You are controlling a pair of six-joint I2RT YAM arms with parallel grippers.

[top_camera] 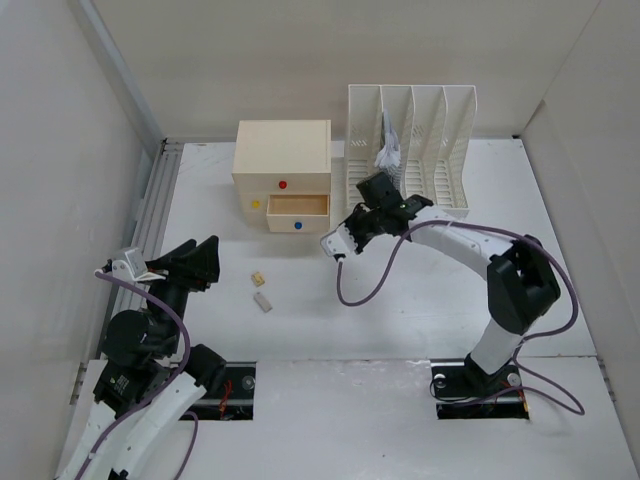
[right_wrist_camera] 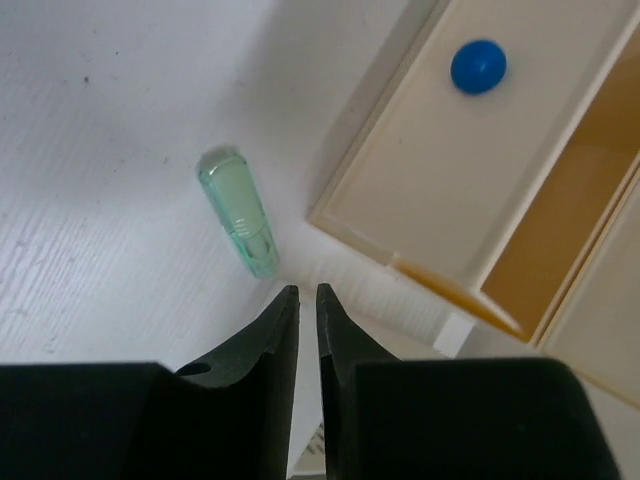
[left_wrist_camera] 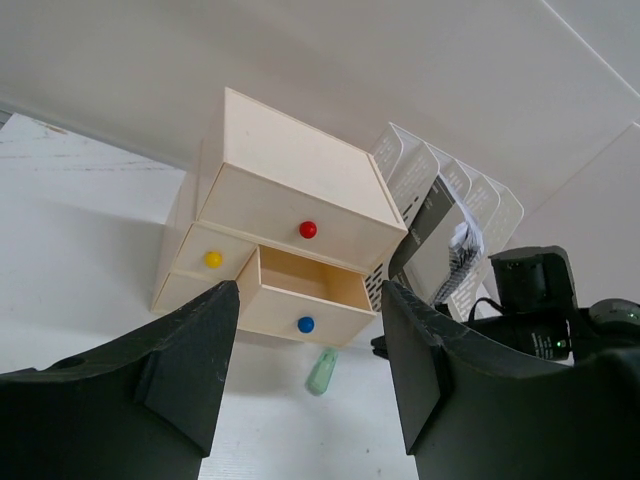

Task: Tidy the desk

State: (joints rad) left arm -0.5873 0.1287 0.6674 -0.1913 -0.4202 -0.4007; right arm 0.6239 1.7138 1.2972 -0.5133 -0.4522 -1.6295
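Observation:
The desk is a white top with pale walls around it. A pale green translucent tube lies on it just in front of the cream box's open bottom drawer, the one with the blue knob. My right gripper hovers right beside the tube's near end, its jaws all but shut with a thin slit and nothing between them. At the front left my left gripper is held open and empty, facing the drawer box from a distance, and the green tube shows between its fingers.
A white slotted file rack holding papers stands right of the drawer box. Two small pieces, one yellowish and one grey, lie on the desk left of centre. A grooved metal rail runs along the left edge.

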